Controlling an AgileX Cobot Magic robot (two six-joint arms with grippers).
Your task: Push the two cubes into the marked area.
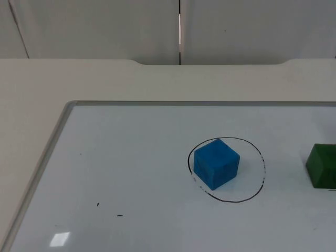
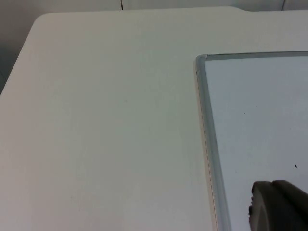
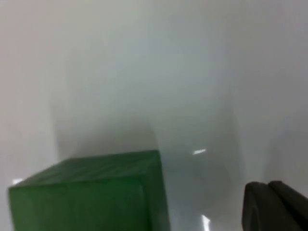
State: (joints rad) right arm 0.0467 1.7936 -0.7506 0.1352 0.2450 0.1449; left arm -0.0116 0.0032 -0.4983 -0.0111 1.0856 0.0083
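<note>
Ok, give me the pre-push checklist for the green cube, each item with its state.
1. Blue cube inside the marked circle: ok.
2. Green cube inside the circle: not ok, it sits apart from it at the picture's right edge.
3. Whiteboard bare between green cube and circle: ok.
4. Right gripper near the green cube: ok.
5. Right gripper on the cube's far side from the circle: cannot tell.
6. Left gripper away, out of the top picture: ok.
</note>
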